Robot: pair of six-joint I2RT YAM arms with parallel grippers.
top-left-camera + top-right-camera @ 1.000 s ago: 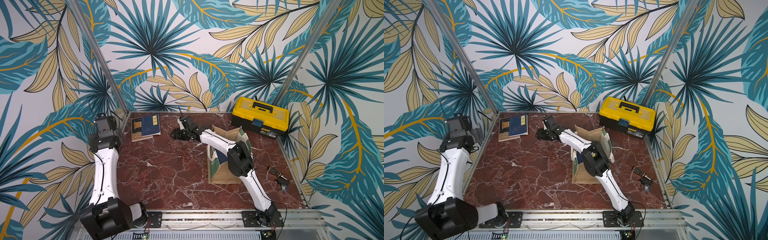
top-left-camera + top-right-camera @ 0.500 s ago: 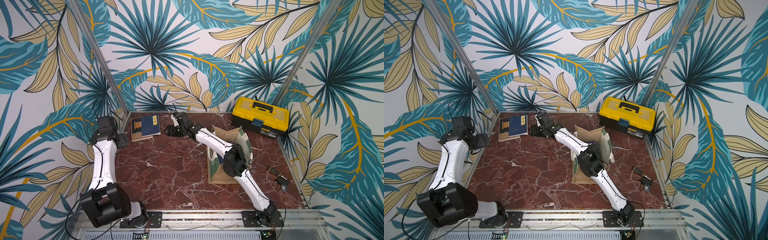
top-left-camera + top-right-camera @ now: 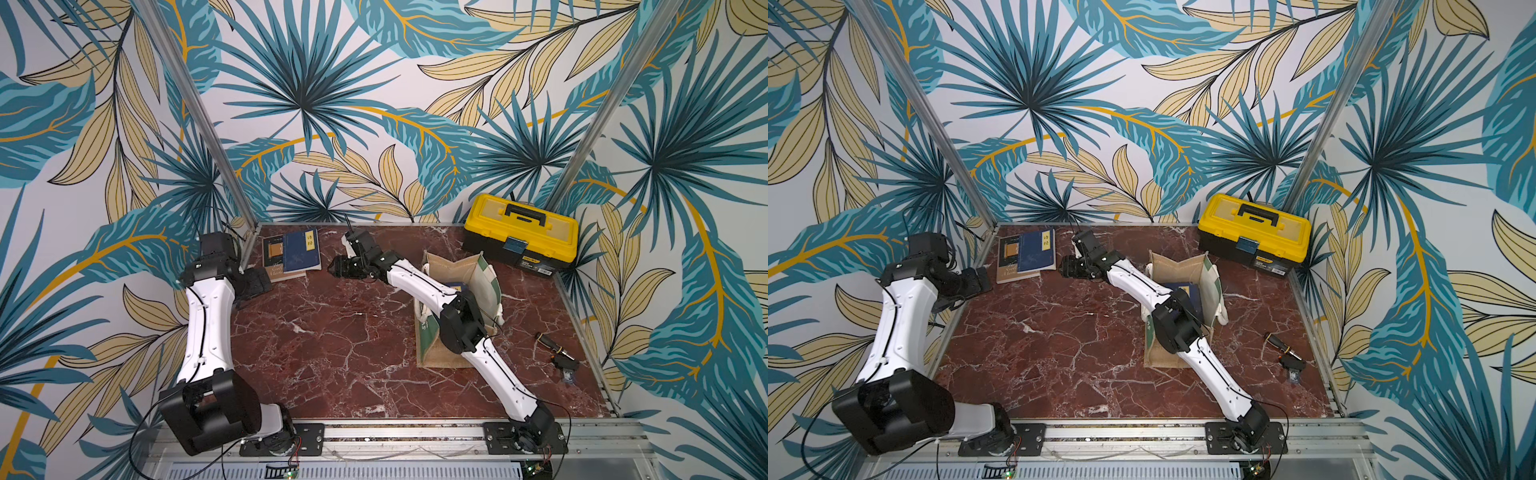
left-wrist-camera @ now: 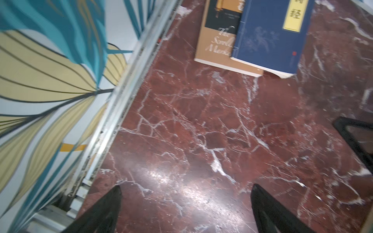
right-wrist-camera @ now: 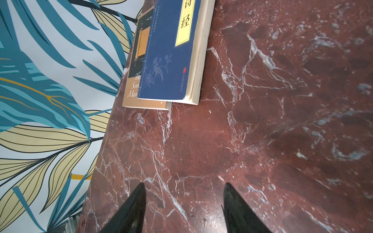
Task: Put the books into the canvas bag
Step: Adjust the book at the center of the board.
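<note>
Two books lie stacked flat at the table's back left: a navy book (image 3: 301,251) (image 3: 1037,251) with a yellow label, partly covering a dark and tan book (image 3: 273,259) (image 3: 1007,262). Both wrist views show them, navy book (image 4: 268,40) (image 5: 169,60) over tan book (image 4: 218,44) (image 5: 133,84). My left gripper (image 3: 258,281) (image 4: 185,187) is open, well above bare marble just front-left of the stack. To the stack's right, my right gripper (image 3: 338,266) (image 5: 184,184) is open and empty. The canvas bag (image 3: 446,266) (image 3: 1177,264) stands open at mid-right with a navy book (image 3: 1187,291) inside.
A yellow and black toolbox (image 3: 519,232) sits at the back right. A small black tool (image 3: 557,353) lies near the right edge. An aluminium rail (image 4: 129,90) and the leaf-patterned wall run along the left edge, close beside the left gripper. The right forearm crosses over the bag.
The left arm has swung in from beyond the table's left edge, bringing its gripper close to the books. The right gripper has moved left, away from the bag and nearer the stack.
</note>
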